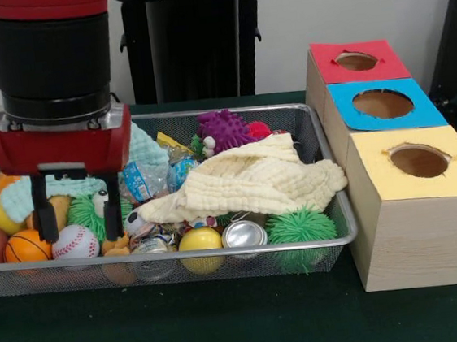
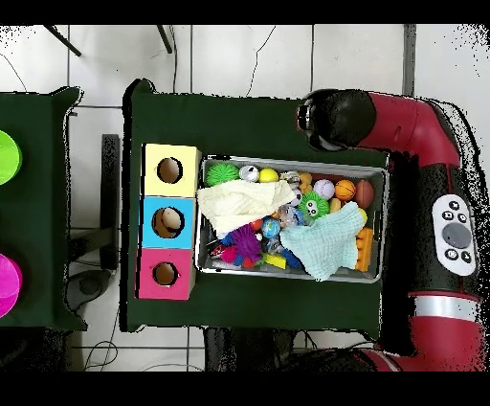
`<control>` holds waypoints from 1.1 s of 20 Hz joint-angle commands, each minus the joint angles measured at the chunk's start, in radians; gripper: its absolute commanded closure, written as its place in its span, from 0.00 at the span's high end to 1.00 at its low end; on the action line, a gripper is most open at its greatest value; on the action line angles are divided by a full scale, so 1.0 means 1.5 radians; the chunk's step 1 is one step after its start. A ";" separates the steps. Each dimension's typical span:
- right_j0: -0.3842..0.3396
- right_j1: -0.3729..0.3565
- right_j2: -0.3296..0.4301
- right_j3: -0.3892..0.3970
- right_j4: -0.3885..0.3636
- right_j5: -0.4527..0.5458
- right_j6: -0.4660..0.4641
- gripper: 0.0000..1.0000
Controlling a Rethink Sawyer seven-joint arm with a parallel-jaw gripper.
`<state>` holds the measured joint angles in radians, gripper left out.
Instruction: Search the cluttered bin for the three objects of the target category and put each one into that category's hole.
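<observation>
Bin (image 1: pixel 334 237) lies below the seemingly open hand (image 1: pixel 81 234).

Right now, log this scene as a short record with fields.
gripper: open, fingers down, raised higher than the bin
bin: silver wire-mesh basket, cluttered
on top: cream cloth; teal cloth
balls: basketball, yellow ball, green spiky ball
other: purple spiky toy, can
boxes: red-topped, blue-topped, yellow-topped, one hole each
</observation>
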<state>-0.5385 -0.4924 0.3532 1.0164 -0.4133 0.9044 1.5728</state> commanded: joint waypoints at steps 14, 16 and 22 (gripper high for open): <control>-0.048 -0.048 0.020 0.182 -0.028 -0.023 -0.092 1.00; -0.050 -0.048 0.022 0.184 -0.030 -0.024 -0.094 1.00; -0.062 -0.071 0.020 0.235 -0.030 -0.056 -0.078 1.00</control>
<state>-0.6046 -0.5658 0.3529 1.2036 -0.4190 0.8903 1.5728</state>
